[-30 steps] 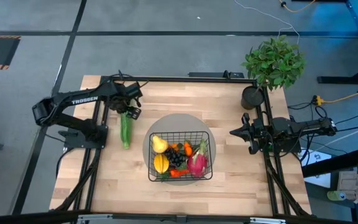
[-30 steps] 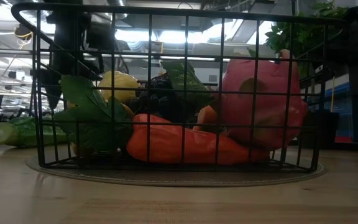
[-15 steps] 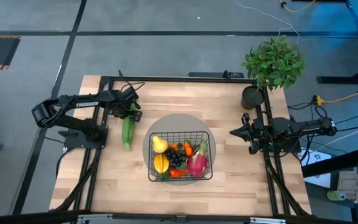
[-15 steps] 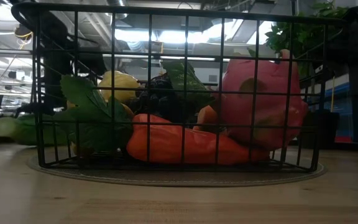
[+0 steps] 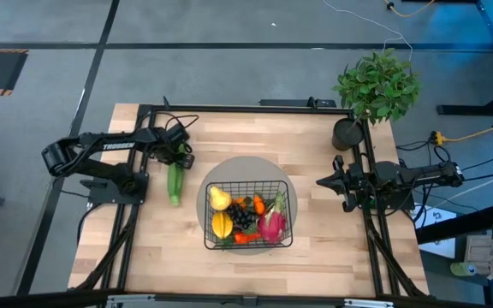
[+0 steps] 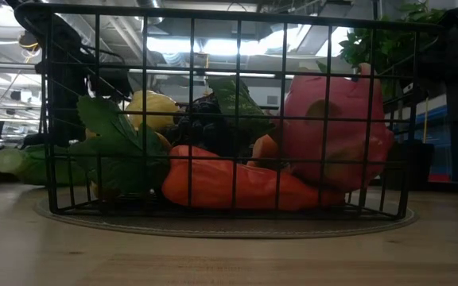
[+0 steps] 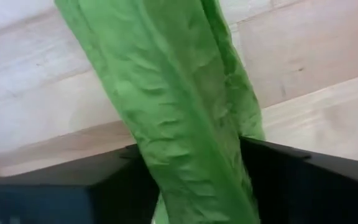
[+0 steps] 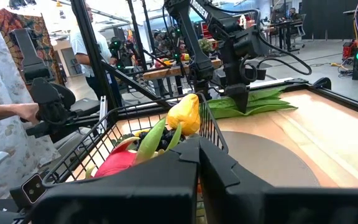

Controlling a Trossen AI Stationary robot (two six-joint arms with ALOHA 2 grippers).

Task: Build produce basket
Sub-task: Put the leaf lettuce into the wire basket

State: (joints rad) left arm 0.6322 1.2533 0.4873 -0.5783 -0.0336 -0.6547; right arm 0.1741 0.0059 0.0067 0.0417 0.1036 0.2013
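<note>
At left of centre in the high view, the left tool [image 5: 178, 158] straddled the upper end of the green stalks [image 5: 175, 181] lying on the surface [image 5: 315, 257], fingers either side, not yet clamped. The basket [image 5: 248, 215] of produce sat at centre. At right, the right tool [image 5: 323, 181] rested clenched, holding nothing.

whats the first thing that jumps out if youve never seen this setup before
Probably the black wire basket on a round mat mid-table, packed with toy produce, the pink dragon fruit brightest at its right side. Next, the left gripper straddling one end of the long green stalks that lie on the wood to the basket's left. The right gripper waits shut at the table's right edge, below a leafy potted plant.
</note>
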